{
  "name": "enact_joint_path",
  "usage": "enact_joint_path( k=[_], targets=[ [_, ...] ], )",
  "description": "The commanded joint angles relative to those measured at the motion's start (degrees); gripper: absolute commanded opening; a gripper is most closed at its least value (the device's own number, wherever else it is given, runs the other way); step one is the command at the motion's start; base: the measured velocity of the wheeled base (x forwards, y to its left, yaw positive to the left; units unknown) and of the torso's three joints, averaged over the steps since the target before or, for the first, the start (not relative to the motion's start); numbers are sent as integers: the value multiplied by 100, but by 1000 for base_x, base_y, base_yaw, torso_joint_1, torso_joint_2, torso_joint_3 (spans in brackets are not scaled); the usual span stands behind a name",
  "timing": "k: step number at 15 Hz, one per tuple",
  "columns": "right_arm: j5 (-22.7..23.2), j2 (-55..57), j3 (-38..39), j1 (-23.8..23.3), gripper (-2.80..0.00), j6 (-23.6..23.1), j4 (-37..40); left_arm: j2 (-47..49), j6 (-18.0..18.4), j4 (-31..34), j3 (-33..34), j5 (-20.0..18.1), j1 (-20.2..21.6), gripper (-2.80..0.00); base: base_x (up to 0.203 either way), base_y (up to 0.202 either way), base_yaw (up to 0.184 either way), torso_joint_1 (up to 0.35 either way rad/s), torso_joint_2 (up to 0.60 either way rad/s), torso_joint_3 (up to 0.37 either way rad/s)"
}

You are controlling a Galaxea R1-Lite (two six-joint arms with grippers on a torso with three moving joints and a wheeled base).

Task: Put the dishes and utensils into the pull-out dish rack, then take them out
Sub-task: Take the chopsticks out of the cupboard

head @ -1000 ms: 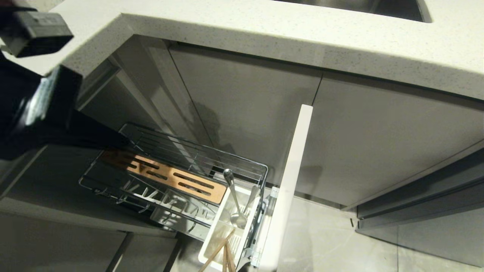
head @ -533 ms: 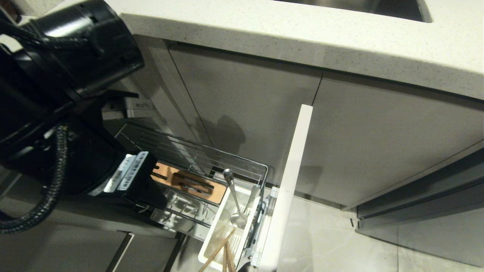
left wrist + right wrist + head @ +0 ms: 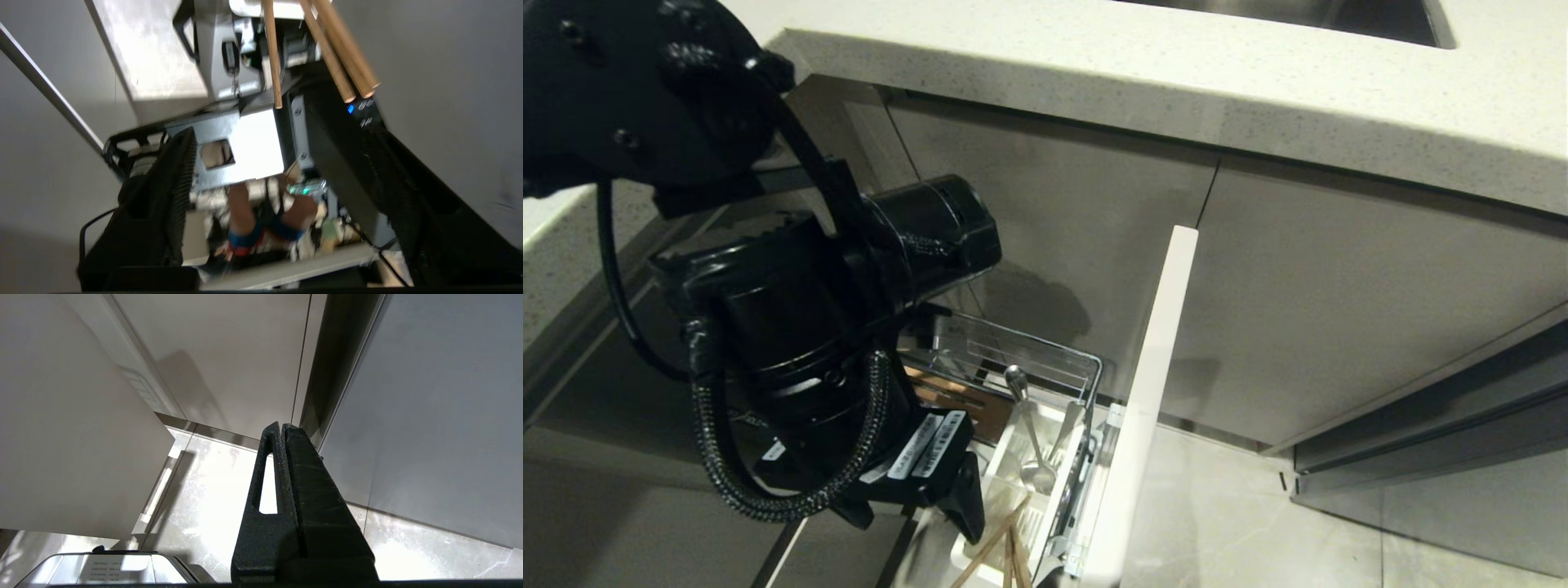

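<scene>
Above the caddy (image 3: 1013, 482) of the pulled-out rack (image 3: 1045, 359), the left gripper (image 3: 947, 510) hung with its fingers spread and nothing between them, close beside the chopsticks (image 3: 992, 543). A spoon (image 3: 1027, 425) stood in the same caddy. The right gripper (image 3: 282, 437) was parked with its fingers pressed together, near the floor. A clean lift would probably need the sticks pinched together near their upper ends, then drawn straight up along their lean.
</scene>
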State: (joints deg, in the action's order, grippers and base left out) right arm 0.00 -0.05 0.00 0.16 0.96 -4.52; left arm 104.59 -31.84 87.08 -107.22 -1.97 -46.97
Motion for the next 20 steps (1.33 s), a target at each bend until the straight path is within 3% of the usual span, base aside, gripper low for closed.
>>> enact_joint_path(
  k=[1, 3, 9, 20],
  targets=[
    [0, 5, 150, 2, -280, 0, -5, 197, 99, 56, 330, -297, 25, 0, 0, 0, 0, 0, 0, 0],
    [0, 5, 150, 2, -280, 0, -5, 265, 333, 58, 615, -598, 142, 0, 0, 0, 0, 0, 0, 0],
    [0, 5, 149, 2, -280, 0, -5, 455, 811, 58, 1484, -778, 563, 0, 0, 0, 0, 0, 0, 0],
    [0, 5, 149, 2, -280, 0, -5, 1270, 785, -298, 1956, -1007, 988, 0, 0, 0, 0, 0, 0, 0]
  ],
)
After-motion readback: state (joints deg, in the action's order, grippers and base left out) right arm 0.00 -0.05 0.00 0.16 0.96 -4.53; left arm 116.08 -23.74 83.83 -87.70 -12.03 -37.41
